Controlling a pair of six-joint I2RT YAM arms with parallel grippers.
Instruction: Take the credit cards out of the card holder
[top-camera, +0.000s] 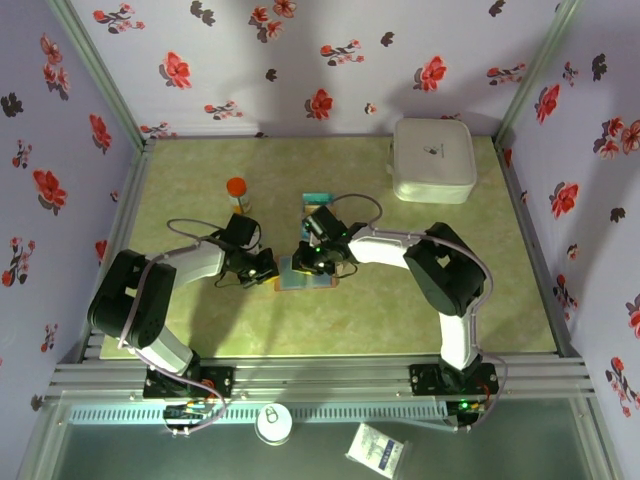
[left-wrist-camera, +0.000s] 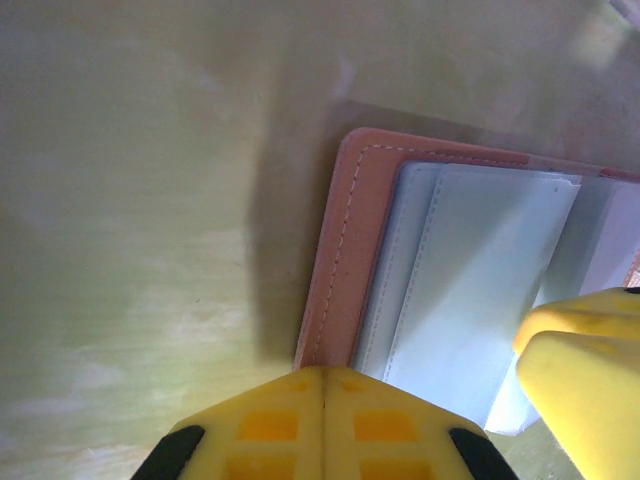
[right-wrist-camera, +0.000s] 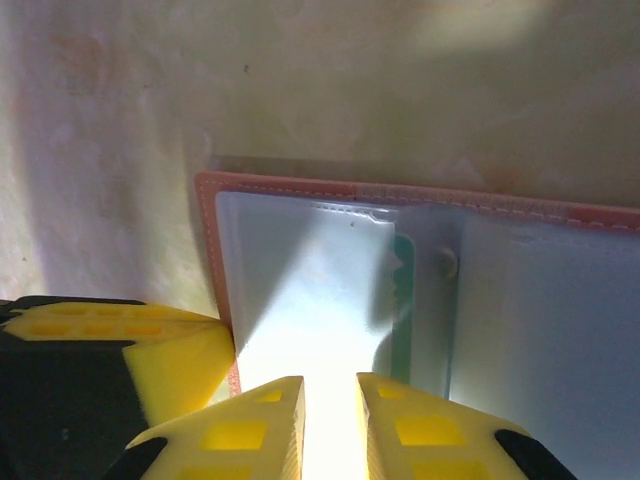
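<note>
The card holder (top-camera: 300, 279) lies open on the table, tan leather outside (left-wrist-camera: 345, 250), pale blue-grey lining inside (right-wrist-camera: 300, 290). A teal credit card (right-wrist-camera: 403, 312) shows as a thin edge in one inner pocket. My left gripper (left-wrist-camera: 323, 376) is shut, its tips meeting on the holder's near left edge. My right gripper (right-wrist-camera: 330, 388) hovers over the inner sleeve with its jaws a narrow gap apart and nothing clearly pinched between them. In the top view the left gripper (top-camera: 263, 271) and the right gripper (top-camera: 309, 260) flank the holder. Another teal card (top-camera: 316, 201) lies just behind it.
An orange-capped bottle (top-camera: 237, 192) stands behind the left arm. A white zipped case (top-camera: 433, 160) sits at the back right. The table's green mat (top-camera: 400, 310) is walled by floral panels on three sides.
</note>
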